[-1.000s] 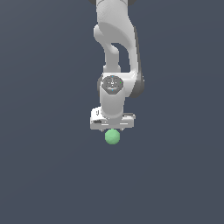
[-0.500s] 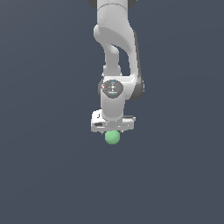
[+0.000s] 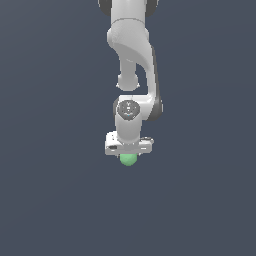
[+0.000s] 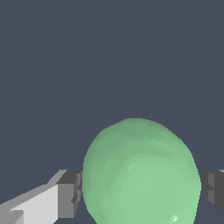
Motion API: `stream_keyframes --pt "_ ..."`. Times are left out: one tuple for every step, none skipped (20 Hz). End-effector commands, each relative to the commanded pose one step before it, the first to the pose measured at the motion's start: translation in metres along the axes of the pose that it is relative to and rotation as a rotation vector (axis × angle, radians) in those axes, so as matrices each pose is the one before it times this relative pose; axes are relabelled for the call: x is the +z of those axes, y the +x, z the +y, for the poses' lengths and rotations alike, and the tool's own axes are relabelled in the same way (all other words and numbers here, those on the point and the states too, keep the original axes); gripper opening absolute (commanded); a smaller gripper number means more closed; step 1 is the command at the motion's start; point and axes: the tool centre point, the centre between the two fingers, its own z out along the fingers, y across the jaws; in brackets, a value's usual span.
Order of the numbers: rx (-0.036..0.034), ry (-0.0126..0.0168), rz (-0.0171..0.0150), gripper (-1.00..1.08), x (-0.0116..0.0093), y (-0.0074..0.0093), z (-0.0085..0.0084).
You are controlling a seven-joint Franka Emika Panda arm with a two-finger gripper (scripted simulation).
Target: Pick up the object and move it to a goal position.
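Exterior view: my tool (image 3: 128, 156) hangs off the arm with the green ball (image 3: 128, 159) poking out right underneath, nothing else around, no goal marker showing.

Wrist view: fingers (image 4: 70, 194) pinch the ball (image 4: 140, 175) on both sides. It's smooth and round, so I reckon a jerky move could squirt it out.
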Motion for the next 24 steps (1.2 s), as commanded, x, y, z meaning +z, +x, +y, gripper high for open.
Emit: stream_keyframes --pt "-0.00087 0.00161 -0.01627 1.0 0.01578 -0.00534 -0.00103" --pt "0.0 0.0 0.0 1.0 0.00056 0.00037 0.00002" --pt "0.0 0.0 0.0 1.0 0.00011 0.00016 0.00001" --pt "0.0 0.0 0.0 -1.0 0.0 0.0 0.0" --pt "0.0 0.0 0.0 -1.0 0.0 0.0 0.0" --pt "0.0 0.0 0.0 -1.0 0.0 0.0 0.0" --pt "0.0 0.0 0.0 -1.0 0.0 0.0 0.0" --pt "0.0 0.0 0.0 -1.0 0.0 0.0 0.0" --pt "0.0 0.0 0.0 -1.0 0.0 0.0 0.0" --pt "0.0 0.0 0.0 -1.0 0.0 0.0 0.0" --pt "0.0 0.0 0.0 -1.0 0.0 0.0 0.0" --pt "0.0 0.0 0.0 -1.0 0.0 0.0 0.0" --pt "0.0 0.0 0.0 -1.0 0.0 0.0 0.0" --pt "0.00055 -0.00233 0.03146 -1.0 -0.01764 0.01059 0.00122" --pt "0.0 0.0 0.0 -1.0 -0.0002 0.0001 0.0004" --pt "0.0 0.0 0.0 -1.0 -0.00058 0.0003 0.0012" --pt "-0.00003 0.00012 -0.00068 -1.0 -0.00053 0.00053 0.00198" --pt "0.0 0.0 0.0 -1.0 -0.00137 0.0007 0.0028" --pt "-0.00005 0.0002 -0.00118 -1.0 -0.00099 0.00096 0.00359" --pt "-0.00003 0.00011 -0.00068 -1.0 -0.00171 0.00115 0.0044" --pt "-0.00004 0.00015 -0.00096 -1.0 -0.00188 0.00135 0.00512" --pt "-0.00005 0.00018 -0.00118 -1.0 -0.00206 0.00154 0.00577" --pt "-0.00005 0.00017 -0.00118 -1.0 -0.00234 0.00169 0.00634" --pt "-0.00005 0.00017 -0.00118 -1.0 -0.00259 0.00183 0.00684"
